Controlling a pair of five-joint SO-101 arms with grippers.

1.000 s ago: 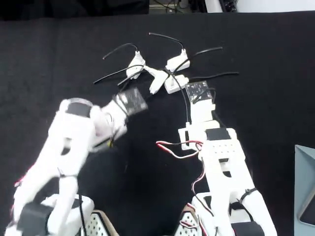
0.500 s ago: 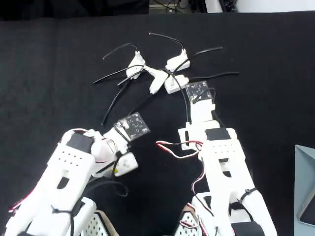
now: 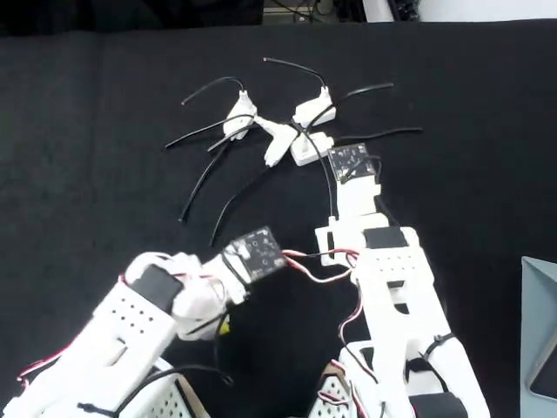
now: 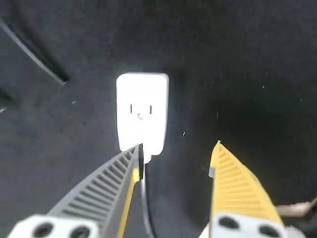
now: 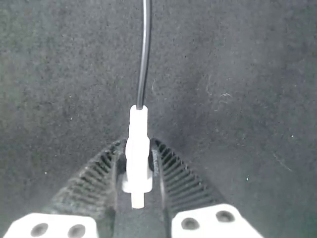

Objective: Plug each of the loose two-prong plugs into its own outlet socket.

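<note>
White outlet socket [image 4: 142, 111] flat, face up. White plug [image 5: 138, 166], black cord [image 5: 144, 49], pinched in right hand [image 5: 136, 145].

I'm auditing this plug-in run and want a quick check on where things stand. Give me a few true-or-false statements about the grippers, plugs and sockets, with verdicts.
1. The right gripper is shut on a white plug with a black cord. True.
2. The left gripper is clamped on an outlet socket. False: it is open, and the socket lies on the black table just ahead of its fingers.
3. That outlet socket already has a plug in it. False: its slots are bare.
4. In the high view, a cluster of white connectors with black cords lies on the table beyond both arms. True.
</note>
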